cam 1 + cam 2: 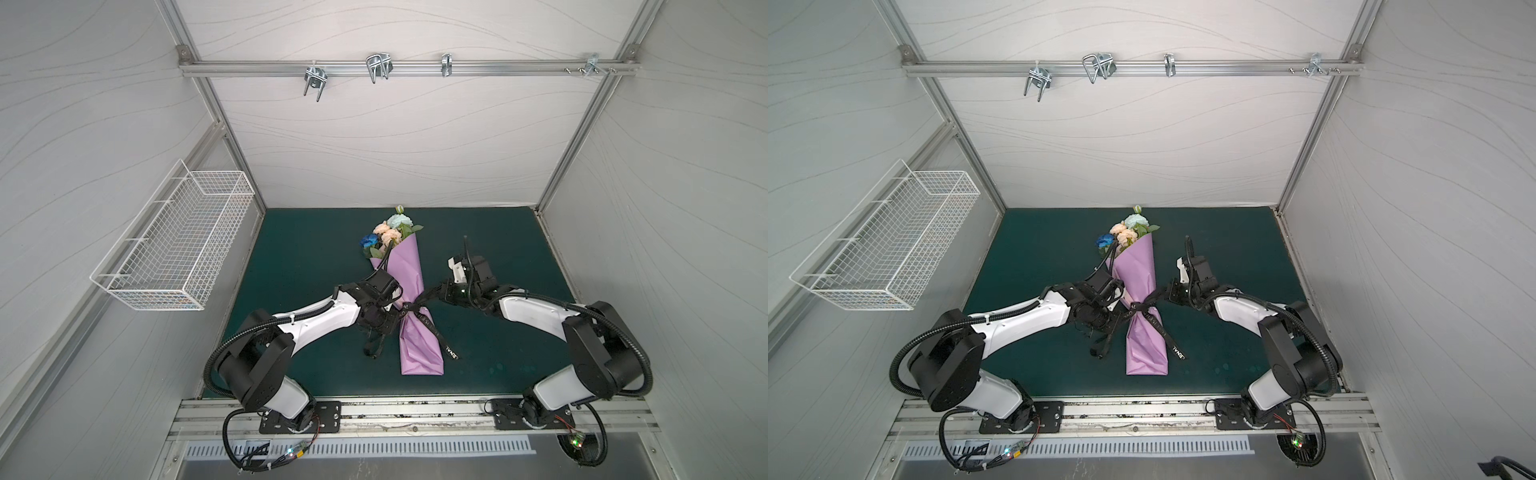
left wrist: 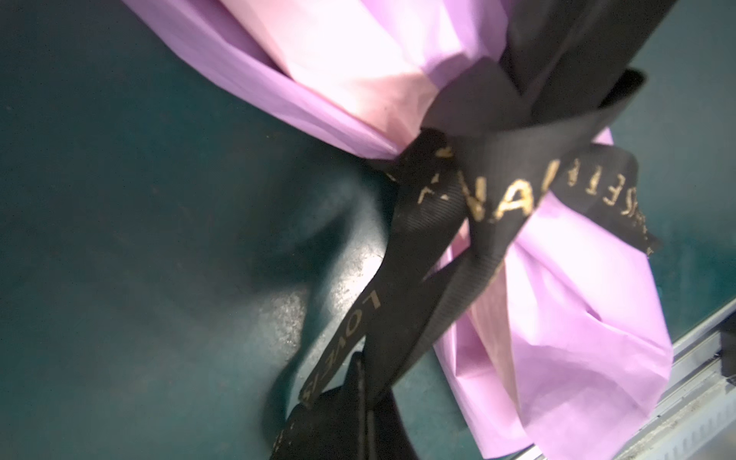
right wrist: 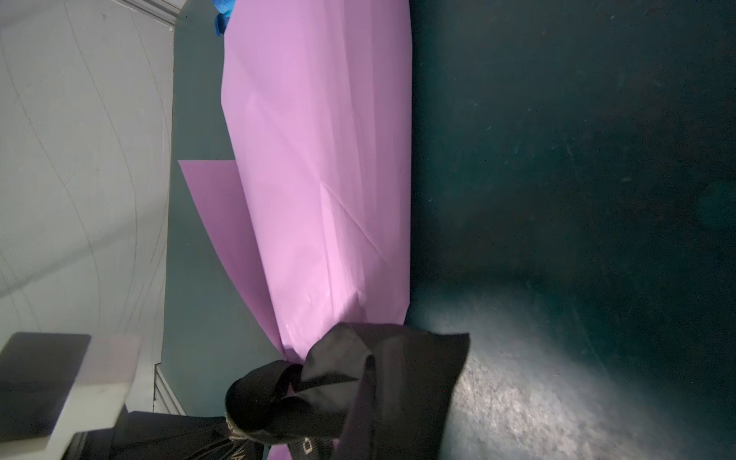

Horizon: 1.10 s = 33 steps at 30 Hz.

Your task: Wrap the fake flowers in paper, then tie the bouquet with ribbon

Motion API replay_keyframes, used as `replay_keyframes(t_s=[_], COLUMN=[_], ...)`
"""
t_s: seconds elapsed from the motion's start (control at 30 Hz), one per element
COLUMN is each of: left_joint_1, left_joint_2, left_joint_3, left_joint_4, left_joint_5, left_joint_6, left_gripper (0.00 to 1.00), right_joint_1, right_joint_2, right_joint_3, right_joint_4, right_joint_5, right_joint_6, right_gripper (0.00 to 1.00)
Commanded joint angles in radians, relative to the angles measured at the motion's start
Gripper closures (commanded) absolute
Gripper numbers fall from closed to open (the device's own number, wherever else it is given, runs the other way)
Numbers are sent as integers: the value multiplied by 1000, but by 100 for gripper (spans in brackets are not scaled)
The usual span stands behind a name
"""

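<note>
A: Where does the bouquet of fake flowers [image 1: 388,232] lie?

B: Along the middle of the bench [image 1: 299,249], blossoms toward the back wall, rolled in lilac paper [image 1: 409,270]. The topmost bud sits close to the bench's back edge. The paper's cut end stops short of the front rail [image 1: 415,411].

A: And the 2 tools?

B: Both are at the paper's waist, where the black ribbon [image 1: 434,336] is cinched round it. The left tool [image 1: 395,311] sits tight against the paper's left edge, jaws closed on the ribbon. The right tool [image 1: 434,293] stands just off the right edge, jaws closed on a ribbon loop drawn taut from the knot.

A: Loose ends?

B: 1 lettered tail slants over the lower paper and ends on the mat just right of it. Another strand lies bunched on the mat left of the paper, below the left tool.

A: Room to move?

B: Bare mat lies on both sides of the bouquet, widest toward the 2 far corners. The wire basket [image 1: 178,249] hangs on the left wall, well apart from the left arm.
</note>
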Motion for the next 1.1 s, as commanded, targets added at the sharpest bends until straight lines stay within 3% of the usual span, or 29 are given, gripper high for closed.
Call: replay_keyframes(t_s=[0.0, 0.33, 1.07], left_joint_1=[4, 48, 134], left_joint_2=[15, 40, 149], left_joint_3=[19, 13, 96], left_joint_4=[17, 23, 18], left_joint_5=[26, -15, -38], left_joint_6=[-26, -112, -97], left_gripper=[100, 100, 100], right_joint_1=[-4, -10, -39], right_joint_2=[14, 20, 106], right_joint_3=[-1, 6, 27], right_joint_4=[-9, -48, -86], right_joint_5=[14, 56, 72], right_joint_6=[-9, -20, -48], right_gripper=[100, 100, 100])
